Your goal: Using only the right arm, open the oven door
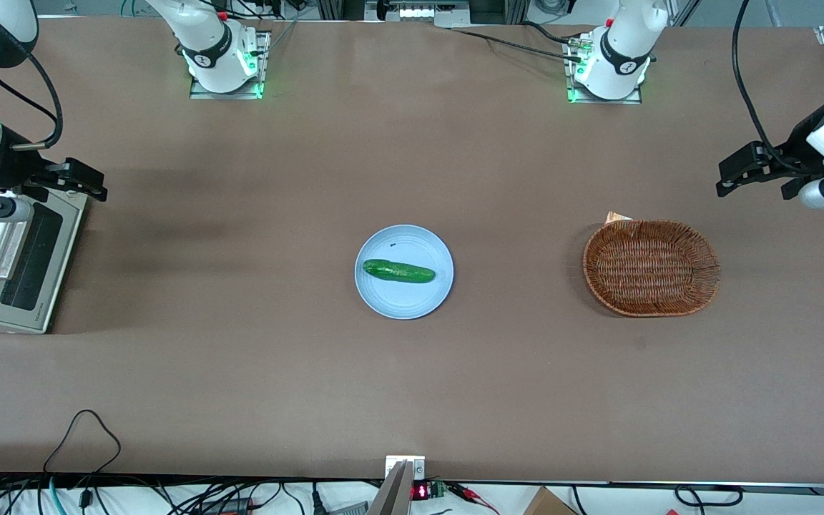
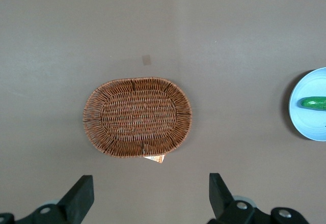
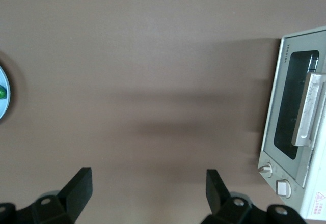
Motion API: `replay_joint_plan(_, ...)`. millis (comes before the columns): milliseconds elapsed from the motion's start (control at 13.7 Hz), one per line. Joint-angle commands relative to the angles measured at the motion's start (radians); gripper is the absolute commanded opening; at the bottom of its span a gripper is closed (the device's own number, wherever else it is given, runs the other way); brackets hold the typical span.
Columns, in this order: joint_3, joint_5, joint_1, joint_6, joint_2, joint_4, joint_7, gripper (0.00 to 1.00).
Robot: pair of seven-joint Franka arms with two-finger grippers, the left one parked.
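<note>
The cream-white toaster oven stands at the working arm's end of the table. Its oven door (image 1: 33,259) (image 3: 290,107), with dark glass and a silver frame, lies shut against the body. The bar handle (image 1: 8,250) (image 3: 308,109) runs along the door. My right arm's gripper (image 1: 94,182) (image 3: 147,179) hovers above the table by the oven's corner farthest from the front camera. It is open, its black fingers (image 3: 77,183) spread wide with nothing between them. Below them is bare brown table in front of the door.
A light blue plate (image 1: 405,302) (image 3: 4,107) holding a green cucumber (image 1: 398,271) sits at the table's middle. A brown wicker basket (image 1: 598,266) (image 2: 94,117) lies toward the parked arm's end. Two knobs (image 3: 266,170) sit beside the door.
</note>
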Motion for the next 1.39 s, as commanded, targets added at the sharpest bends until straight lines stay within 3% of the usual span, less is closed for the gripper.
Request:
replay_joint_plan(0,-0.008,-0.007,0.005,-0.012,-0.005,-0.001,-0.006,0.98)
replay_joint_plan(146,-0.008,-0.011,0.005,-0.013,-0.005,-0.001,-0.006,0.97)
replay_joint_plan(220,-0.008,-0.011,0.005,-0.013,-0.005,-0.001,-0.005,0.92)
replay_joint_plan(293,-0.008,-0.008,0.005,-0.015,-0.005,-0.001,0.003,0.80)
replay_joint_plan(366,-0.009,-0.004,0.005,-0.019,-0.005,-0.001,0.011,0.54)
replay_joint_plan(439,-0.009,-0.003,0.005,-0.030,-0.005,0.002,0.018,0.37)
replay_joint_plan(585,-0.012,-0.001,0.005,-0.030,-0.005,0.002,0.044,0.16)
replay_joint_plan(732,-0.011,0.000,0.005,-0.030,-0.005,0.002,0.081,0.01)
replay_joint_plan(1098,-0.014,-0.021,0.006,-0.027,0.012,0.001,0.100,0.00)
replay_joint_plan(1317,-0.015,-0.084,0.006,-0.024,0.030,0.002,0.100,0.00)
